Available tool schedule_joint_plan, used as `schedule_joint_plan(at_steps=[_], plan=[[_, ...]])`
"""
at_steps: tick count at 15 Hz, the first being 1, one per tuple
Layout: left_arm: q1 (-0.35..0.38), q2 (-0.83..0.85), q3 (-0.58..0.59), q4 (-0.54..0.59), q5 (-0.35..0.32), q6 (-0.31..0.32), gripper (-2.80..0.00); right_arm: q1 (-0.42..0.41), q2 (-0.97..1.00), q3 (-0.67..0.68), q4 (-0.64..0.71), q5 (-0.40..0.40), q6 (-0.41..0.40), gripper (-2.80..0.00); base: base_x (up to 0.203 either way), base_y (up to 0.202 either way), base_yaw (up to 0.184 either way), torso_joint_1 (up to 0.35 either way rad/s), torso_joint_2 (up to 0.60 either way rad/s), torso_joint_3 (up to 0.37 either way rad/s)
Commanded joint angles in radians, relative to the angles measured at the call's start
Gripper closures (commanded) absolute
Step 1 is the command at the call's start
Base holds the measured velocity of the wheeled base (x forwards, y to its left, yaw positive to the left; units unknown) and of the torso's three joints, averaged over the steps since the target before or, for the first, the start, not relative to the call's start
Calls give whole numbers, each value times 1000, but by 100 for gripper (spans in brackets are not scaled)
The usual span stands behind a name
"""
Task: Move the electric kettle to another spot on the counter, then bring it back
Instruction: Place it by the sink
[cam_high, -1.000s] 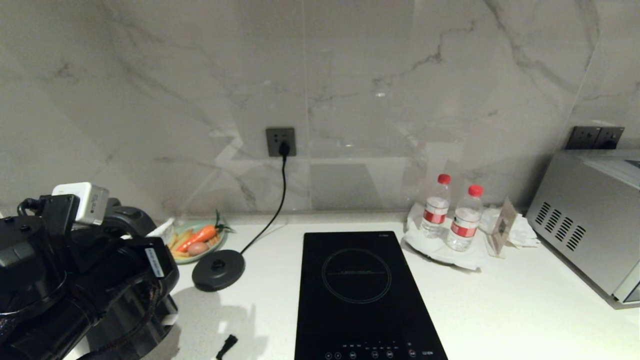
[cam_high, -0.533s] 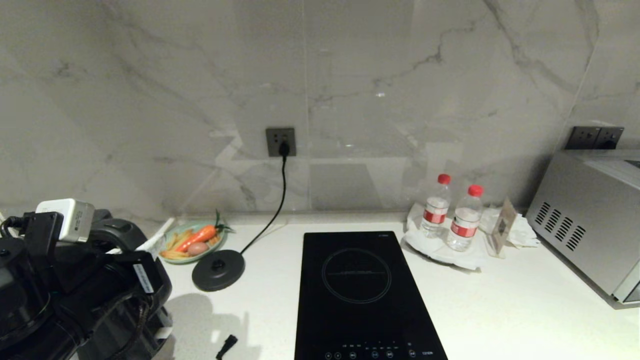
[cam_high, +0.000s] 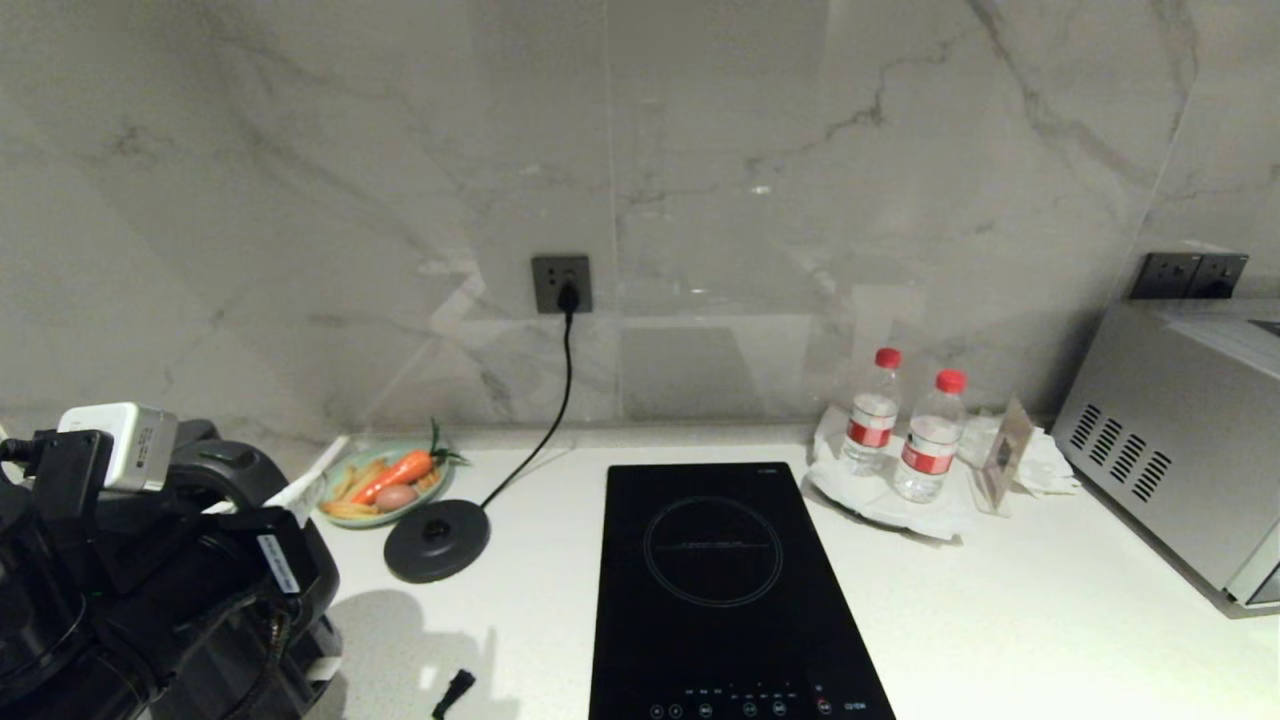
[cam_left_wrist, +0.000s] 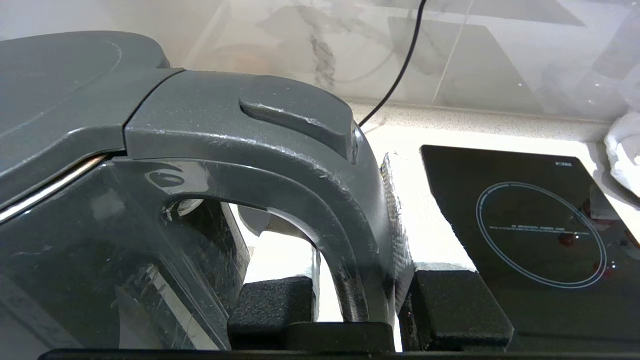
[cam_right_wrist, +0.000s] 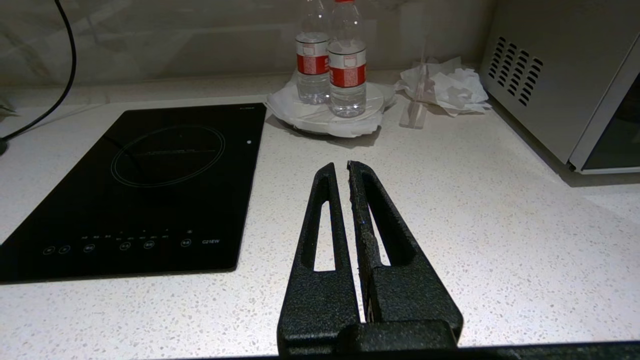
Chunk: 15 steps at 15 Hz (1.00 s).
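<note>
Electric kettle (cam_left_wrist: 150, 165): loop handle clamped between fingers of left hand (cam_left_wrist: 360, 300), body just beyond fingers. Kettle and left hand left of round black base disc (cam_high: 437, 540), nearer counter (cam_high: 1000, 620) front edge; disc bare. Right hand (cam_right_wrist: 345, 175): fingers pressed together, holding nothing, over counter right of induction hob (cam_high: 725, 590).

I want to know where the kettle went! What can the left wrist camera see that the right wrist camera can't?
Only the left wrist view shows the glossy black electric kettle, its loop handle clamped by the left gripper. Only the right wrist view shows the shut right gripper, two red-capped water bottles and the silver microwave. Both show the black glass induction hob on the white speckled counter.
</note>
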Motion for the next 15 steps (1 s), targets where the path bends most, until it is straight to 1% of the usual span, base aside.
schedule_joint_plan(at_steps=[1,11,15], plan=[[0,0,1,-6,3,-2,0,0,1,0,0,1,-1,0,0,0,0,0,0,0],[0,-9,11,-6,2,-3,0,0,1,0,0,1,-1,0,0,0,0,0,0,0],[0,-9,11,-6,2,-1,0,0,2,0,0,1,-1,0,0,0,0,118,-261,-145]])
